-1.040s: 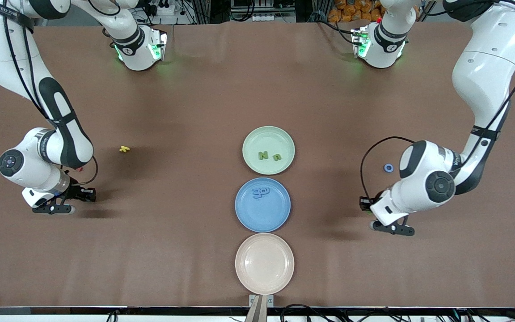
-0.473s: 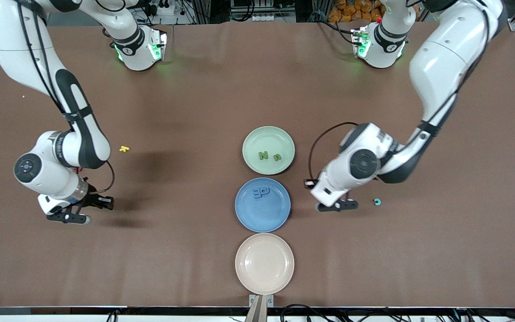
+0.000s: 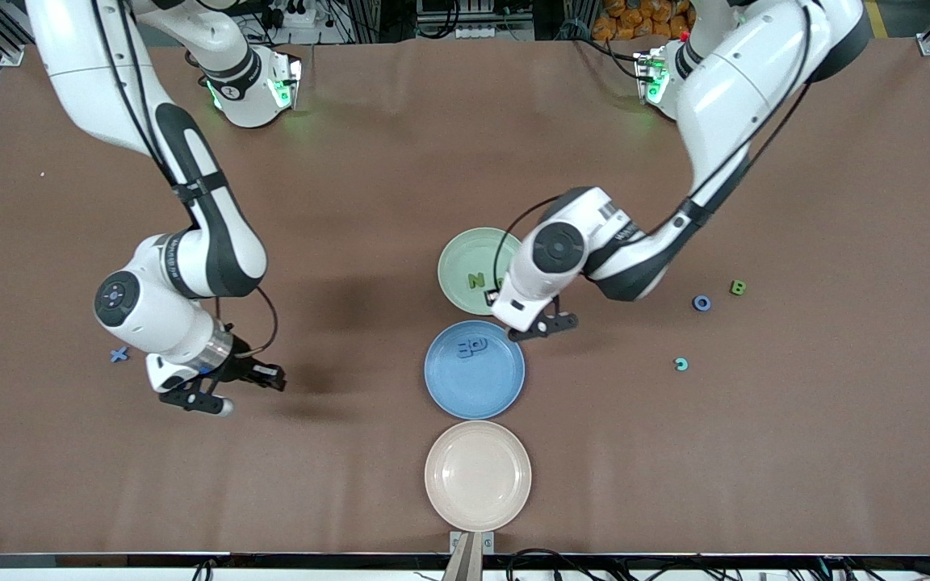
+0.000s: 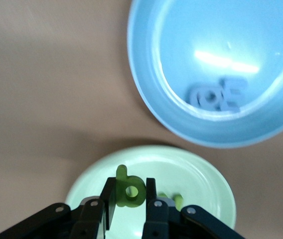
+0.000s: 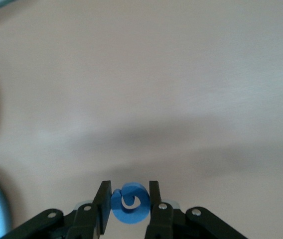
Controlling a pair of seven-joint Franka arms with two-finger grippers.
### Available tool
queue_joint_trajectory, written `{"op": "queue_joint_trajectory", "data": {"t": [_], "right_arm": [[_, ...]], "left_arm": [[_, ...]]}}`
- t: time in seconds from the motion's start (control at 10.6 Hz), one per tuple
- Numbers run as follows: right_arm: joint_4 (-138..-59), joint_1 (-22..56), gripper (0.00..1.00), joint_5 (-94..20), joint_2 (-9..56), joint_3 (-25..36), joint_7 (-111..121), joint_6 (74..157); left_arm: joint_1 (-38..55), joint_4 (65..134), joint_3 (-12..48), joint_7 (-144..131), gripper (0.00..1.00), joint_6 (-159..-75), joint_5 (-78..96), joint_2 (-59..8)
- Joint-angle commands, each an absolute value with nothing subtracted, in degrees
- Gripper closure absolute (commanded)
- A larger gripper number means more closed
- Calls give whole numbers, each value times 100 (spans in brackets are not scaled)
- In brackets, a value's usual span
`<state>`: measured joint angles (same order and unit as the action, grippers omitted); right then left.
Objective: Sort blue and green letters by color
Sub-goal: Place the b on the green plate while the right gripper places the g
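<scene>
Green letter (image 4: 127, 189) — pinched between the fingers of the left gripper (image 3: 544, 326), which hangs over the green plate (image 3: 458, 250), near its edge toward the blue plate (image 3: 475, 381). In the left wrist view the green plate lies directly under the held letter. A green N (image 3: 476, 281) sits in the green plate; two blue letters (image 3: 471, 348) lie together in the blue plate.

Blue letter (image 5: 130, 201) — a curled piece, clamped between the fingers of the right gripper (image 3: 205, 402), over bare surface (image 3: 352, 202) toward the right arm's end.

Loose on the surface: a blue X (image 3: 119, 353) near the right arm's wrist; toward the left arm's end a blue O (image 3: 701, 303), just beside it a green B (image 3: 738, 286), and a teal C (image 3: 680, 364) nearer the front camera.

Pink plate (image 3: 477, 476) — nearest the front camera, in line with the other two plates.
</scene>
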<state>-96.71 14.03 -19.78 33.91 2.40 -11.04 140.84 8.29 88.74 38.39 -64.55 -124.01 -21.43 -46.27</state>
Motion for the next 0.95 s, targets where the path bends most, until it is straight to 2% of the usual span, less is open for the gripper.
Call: {"op": "queue_joint_trajectory", "data": {"t": [0.0, 0.19, 0.28, 0.38, 0.66, 0.85], "right_arm": [[-9072, 2063, 81, -2540, 3813, 290, -1221, 14071], [-8860, 2424, 81, -2549, 3937, 290, -1475, 14089], [-8738, 2617, 81, -2549, 4016, 290, -1598, 14132], [-8649, 2750, 81, -2549, 4104, 281, -1634, 14289], [-8561, 3242, 81, -2697, 4271, 281, -1644, 14860], [-8508, 3444, 81, -2786, 4324, 273, -1652, 15107]], "left_arm": [[1440, 8947, 3674, -7442, 100, -12349, -2136, -4544], [1652, 8965, 3665, -7969, 100, -12349, -2127, -4561], [1670, 8965, 3665, -8033, 45, -12340, -2127, -4553], [1600, 9000, 3665, -8033, 0, -12331, -2127, -4535], [1512, 9000, 3665, -8016, 0, -12314, -2136, -4387], [1074, 9000, 3682, -7719, 0, -11903, -2136, -3992]]}}
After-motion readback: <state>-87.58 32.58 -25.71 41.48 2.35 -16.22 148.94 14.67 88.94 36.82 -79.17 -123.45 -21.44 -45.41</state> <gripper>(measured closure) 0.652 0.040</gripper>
